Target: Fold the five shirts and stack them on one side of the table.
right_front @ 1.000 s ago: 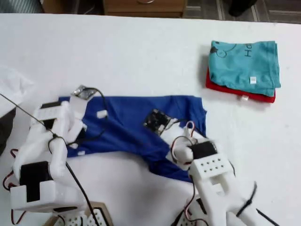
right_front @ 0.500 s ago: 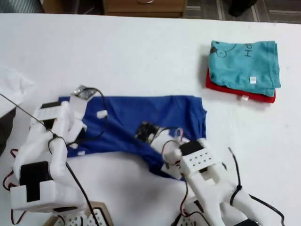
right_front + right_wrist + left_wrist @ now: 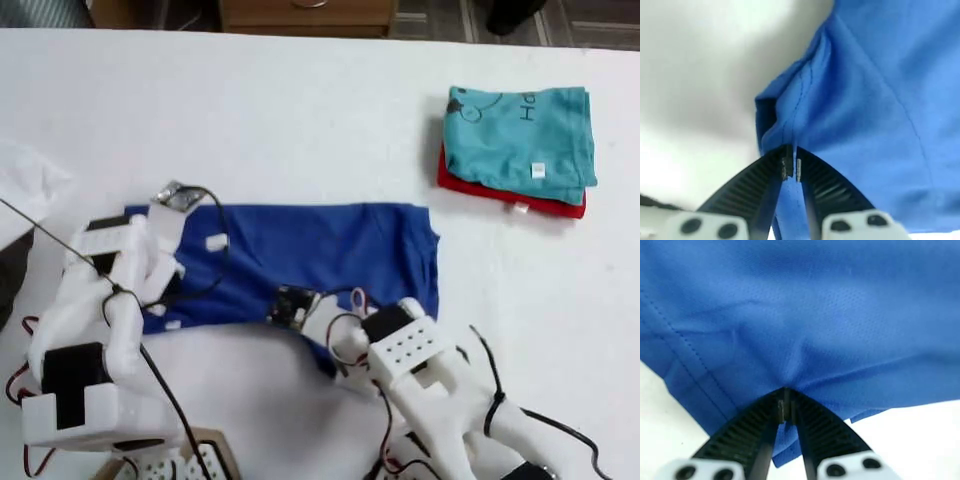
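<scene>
On the near half of the white worktop [image 3: 300,110] the blue shirt [image 3: 330,245] lies spread wide, its near edge rumpled. My left tool [image 3: 784,407] is clamped on cloth near its left end, and my right tool [image 3: 790,169] on a seamed near edge. Far right, a folded teal shirt [image 3: 520,135] tops a red shirt [image 3: 480,192].

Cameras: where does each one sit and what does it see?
High view: fixed above, looking down on the white table, the spread blue cloth shirt and a folded teal shirt atop a folded red shirt; both white arms show.
Left wrist view: on the left wrist, looking along the left gripper, shut on the blue shirt.
Right wrist view: on the right wrist, looking along the right gripper, shut on the shirt's edge.
Shared: all three show the blue shirt.
</scene>
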Available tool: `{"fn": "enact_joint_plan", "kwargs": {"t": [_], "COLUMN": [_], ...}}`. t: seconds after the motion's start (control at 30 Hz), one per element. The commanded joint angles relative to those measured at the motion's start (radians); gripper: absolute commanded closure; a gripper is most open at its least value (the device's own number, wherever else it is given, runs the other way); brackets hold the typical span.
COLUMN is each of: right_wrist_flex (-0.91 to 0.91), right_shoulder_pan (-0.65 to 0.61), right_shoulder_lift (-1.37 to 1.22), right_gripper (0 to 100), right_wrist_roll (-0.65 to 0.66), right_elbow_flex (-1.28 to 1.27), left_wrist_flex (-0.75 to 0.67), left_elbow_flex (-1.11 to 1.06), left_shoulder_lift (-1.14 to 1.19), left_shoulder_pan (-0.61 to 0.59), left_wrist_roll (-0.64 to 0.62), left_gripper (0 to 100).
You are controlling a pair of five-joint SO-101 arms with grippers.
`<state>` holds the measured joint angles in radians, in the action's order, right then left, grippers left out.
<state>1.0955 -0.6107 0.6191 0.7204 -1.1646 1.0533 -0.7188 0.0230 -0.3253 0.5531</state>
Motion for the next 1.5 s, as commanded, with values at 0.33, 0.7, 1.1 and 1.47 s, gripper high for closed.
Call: {"fn": "enact_joint_plan", "kwargs": {"t": [0.33, 0.7, 1.1, 1.47], "right_wrist_flex": [-0.005, -0.031, -0.180, -0.216], "right_shoulder_pan": [-0.186, -0.150, 0.581, 0.596], "right_shoulder_lift": [0.150, 0.160, 0.062, -0.495], "right_gripper": [97.9, 97.9, 86.8, 83.0], "right_wrist_roll": [-0.103, -0.106, -0.201, -0.356], "right_elbow_flex": [0.002, 0.028, 0.396, 0.750], "left_wrist_flex": [-0.054, -0.054, -0.054, -0.054], "left_elbow_flex": [0.005, 0.007, 0.004, 0.004], "left_shoulder_lift": [0.005, 0.005, 0.005, 0.005], "left_shoulder_pan": [0.000, 0.000, 0.000, 0.000], "left_wrist_roll": [0.000, 0.000, 0.000, 0.000], "left_gripper": [97, 97, 97, 97]}}
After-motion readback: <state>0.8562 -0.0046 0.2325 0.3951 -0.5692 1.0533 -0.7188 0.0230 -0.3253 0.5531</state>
